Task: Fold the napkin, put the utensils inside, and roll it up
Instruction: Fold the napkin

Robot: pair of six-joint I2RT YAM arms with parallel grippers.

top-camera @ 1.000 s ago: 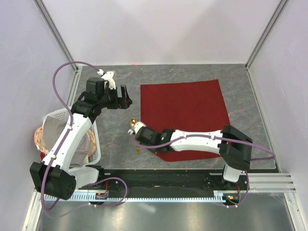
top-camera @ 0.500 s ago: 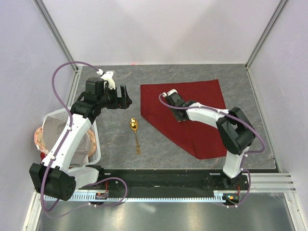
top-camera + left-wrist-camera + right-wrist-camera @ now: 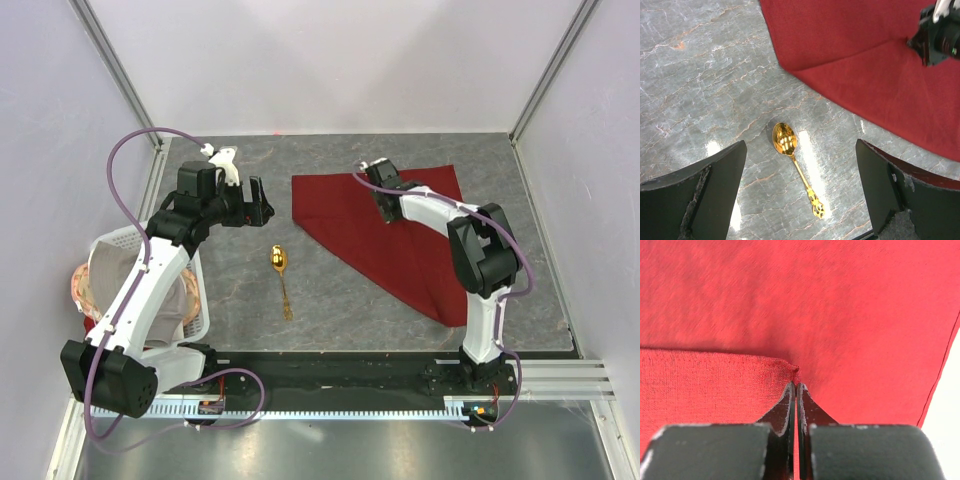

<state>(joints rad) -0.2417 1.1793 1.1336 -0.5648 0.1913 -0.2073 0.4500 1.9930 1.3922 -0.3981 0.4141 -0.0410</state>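
The maroon napkin [image 3: 345,225] lies at the back right of the table, one corner lifted and drawn over it so its front left edge runs diagonally. My right gripper [image 3: 373,185] hangs over its back part, shut on that corner; in the right wrist view the closed tips [image 3: 796,386] pinch a raised fold of the napkin [image 3: 700,385]. A gold spoon [image 3: 281,277] lies on bare table left of the napkin, bowl toward the back. My left gripper [image 3: 258,200] hovers behind it, open and empty, and the spoon [image 3: 791,156] shows between its fingers [image 3: 722,172].
A white basket [image 3: 196,300] with a grey-beige cloth [image 3: 108,268] stands at the left table edge under the left arm. Metal frame posts [image 3: 115,75] and pale walls close the back and sides. A black rail [image 3: 330,372] runs along the near edge.
My right gripper has carried the napkin's corner from near the spoon up and back across the cloth, folding it diagonally. The left arm and the spoon have stayed put.
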